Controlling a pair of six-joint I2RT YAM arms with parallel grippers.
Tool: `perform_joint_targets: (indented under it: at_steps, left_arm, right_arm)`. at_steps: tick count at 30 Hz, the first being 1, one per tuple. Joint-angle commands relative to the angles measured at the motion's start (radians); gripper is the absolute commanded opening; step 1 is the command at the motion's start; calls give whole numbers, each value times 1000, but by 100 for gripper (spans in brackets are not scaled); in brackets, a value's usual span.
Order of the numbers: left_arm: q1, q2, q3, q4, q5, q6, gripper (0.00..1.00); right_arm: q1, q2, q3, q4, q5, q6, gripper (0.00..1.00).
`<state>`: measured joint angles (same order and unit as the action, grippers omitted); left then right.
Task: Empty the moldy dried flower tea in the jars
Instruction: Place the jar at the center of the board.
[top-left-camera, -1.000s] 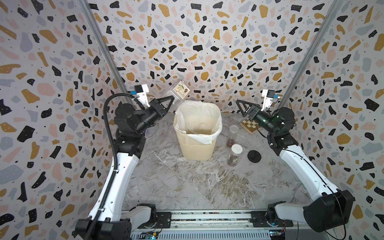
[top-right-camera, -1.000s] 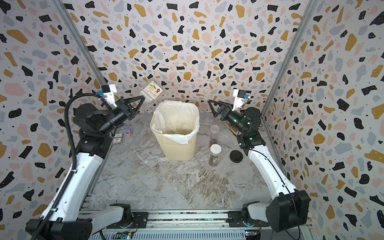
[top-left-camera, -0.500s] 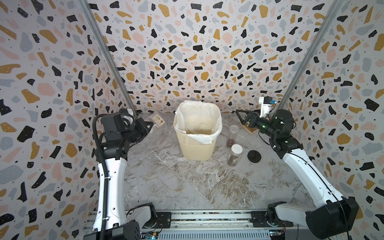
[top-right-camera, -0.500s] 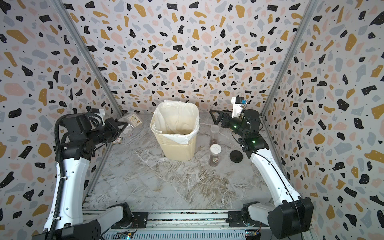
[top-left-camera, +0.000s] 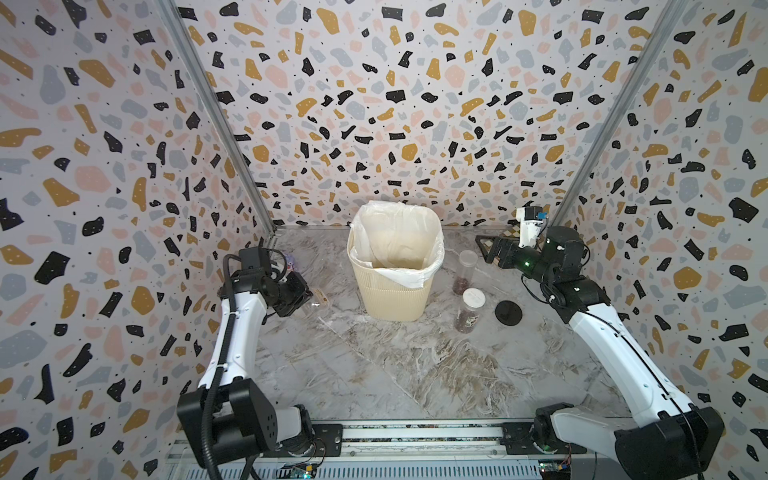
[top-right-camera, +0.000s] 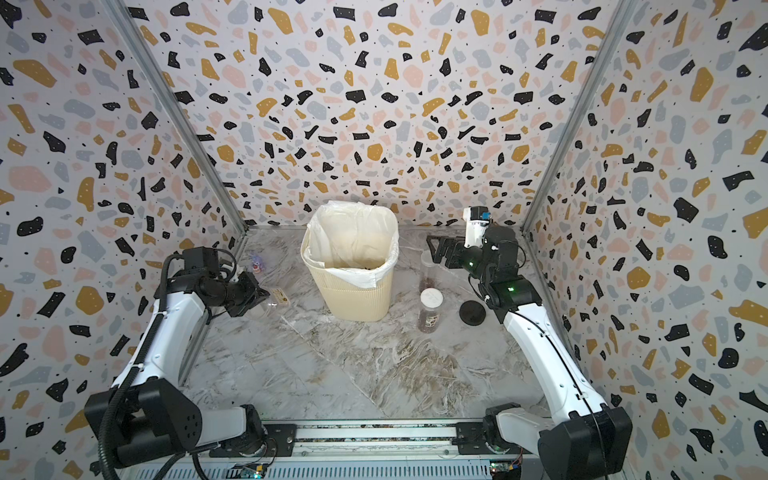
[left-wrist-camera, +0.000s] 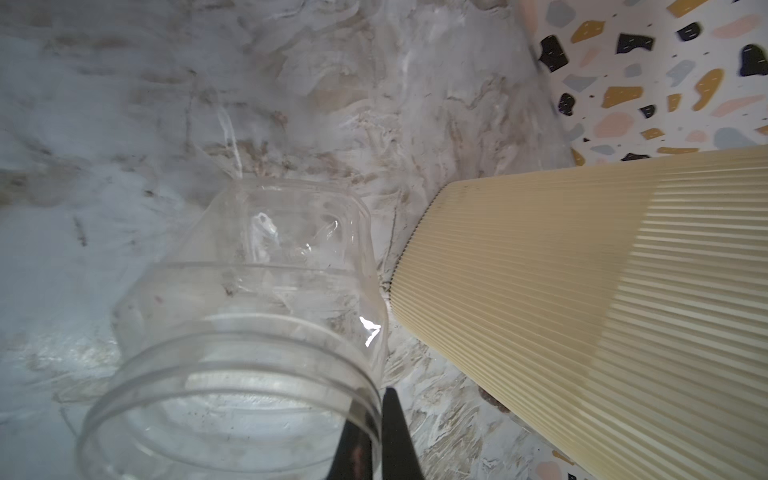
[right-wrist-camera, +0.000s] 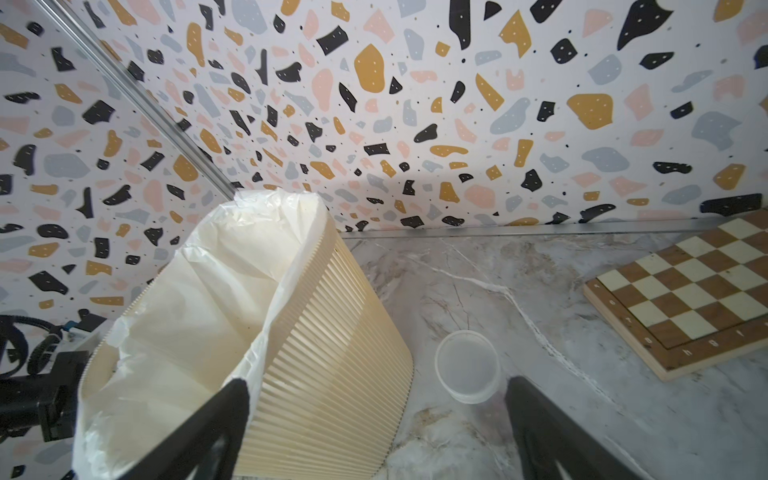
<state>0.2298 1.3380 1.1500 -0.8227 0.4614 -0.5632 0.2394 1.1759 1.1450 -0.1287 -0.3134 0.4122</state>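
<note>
**A:** What is on the far left?

**B:** The left gripper (left-wrist-camera: 376, 419), low over the marble table (top-left-camera: 374, 374), to the left of the bin. Its jaws are clamped on the threaded rim of the squat jar (left-wrist-camera: 249, 311). One finger is inside the mouth and one outside.

**A:** What state is that jar in?

**B:** It has no lid and is tilted. Its clear walls show only a few specks. In a top view it shows faintly just past the gripper (top-right-camera: 272, 302). I cannot tell whether its base touches the table.

**A:** And in the middle?

**B:** The cream ribbed bin (top-left-camera: 390, 299) stands upright with a white bag folded over its rim.

**A:** Where is the tea?

**B:** Right of the bin. The tall slim jar (top-left-camera: 467, 268) stands nearer the back wall, with its clear lid on. A shallow reddish-brown layer of tea (top-left-camera: 460, 286) lies at its bottom. Just in front of it stands the white-lidded jar (top-left-camera: 471, 309), also closed, with a second layer of tea (top-left-camera: 464, 323) inside. Both are upright and close together.

**A:** What lies farther right?

**B:** The black lid (top-left-camera: 508, 312) lies flat on the table beside the white-lidded jar, apart from it.

**A:** And the other arm?

**B:** The right gripper (right-wrist-camera: 376, 386) hangs near the back right corner, aimed toward the bin. Its jaws are spread wide and hold nothing. The tall slim jar sits ahead of them, untouched. A chessboard (right-wrist-camera: 685, 291) lies flat by the back wall.
</note>
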Motion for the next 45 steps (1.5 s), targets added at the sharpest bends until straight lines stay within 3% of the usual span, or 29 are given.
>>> perform_joint_targets:
  at_steps: [1,6,15,29,37,45]
  left_arm:
    - [-26,54,17,-46,-64,48,0]
    - [-43,121,57,-89,-85,32,0]
    - [-72,297,264,-276,-196,102,0]
    - [-70,542,505,-408,-202,209,0]
    - [-70,510,502,-374,-197,210,39]
    - [-70,439,556,-365,-218,217,56]
  right_arm:
    - [-3,-41,-12,-71,67,-66,97]
    - [-3,-83,-58,-61,104,-87,97]
    - [-8,-129,-107,-48,138,-107,98]
    - [-20,-164,-132,-53,163,-125,99]
    - [-22,-150,-131,-54,161,-123,99]
    - [-21,-129,-127,-80,138,-121,99]
